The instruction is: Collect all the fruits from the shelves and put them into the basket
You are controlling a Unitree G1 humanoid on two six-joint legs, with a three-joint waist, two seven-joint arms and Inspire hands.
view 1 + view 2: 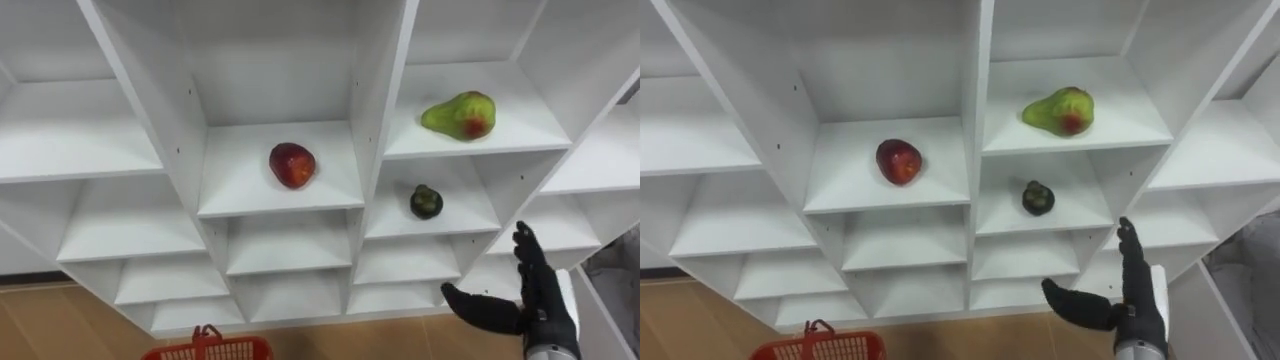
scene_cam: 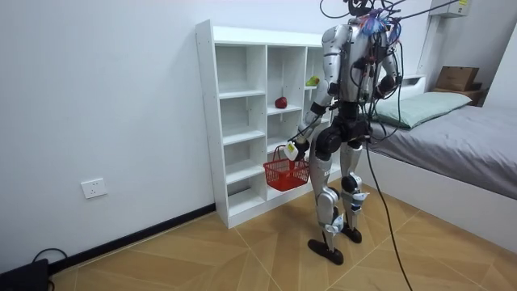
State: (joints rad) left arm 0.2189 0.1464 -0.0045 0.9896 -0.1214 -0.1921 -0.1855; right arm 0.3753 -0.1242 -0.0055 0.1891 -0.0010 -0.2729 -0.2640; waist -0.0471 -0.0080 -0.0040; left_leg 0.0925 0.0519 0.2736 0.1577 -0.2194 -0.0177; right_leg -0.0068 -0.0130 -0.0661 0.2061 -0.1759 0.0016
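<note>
- A bed (image 2: pixel 460 149) with a grey cover stands at the room view's right, off to the side of where I stand.
- A pale green pillow (image 2: pixel 426 105) lies at its head end.
- A brown cardboard box (image 2: pixel 456 78) sits on something white beyond the pillow, against the wall.
- A white wall socket (image 2: pixel 94 188) is set low in the bare white wall (image 2: pixel 97 89) at the room view's left.
- The wooden floor (image 2: pixel 234 259) under me has a herringbone pattern.
- A dark skirting strip (image 2: pixel 137 237) runs along the foot of the wall.
- Something black (image 2: pixel 24 277) lies in the lower left corner; I cannot tell what.
</note>
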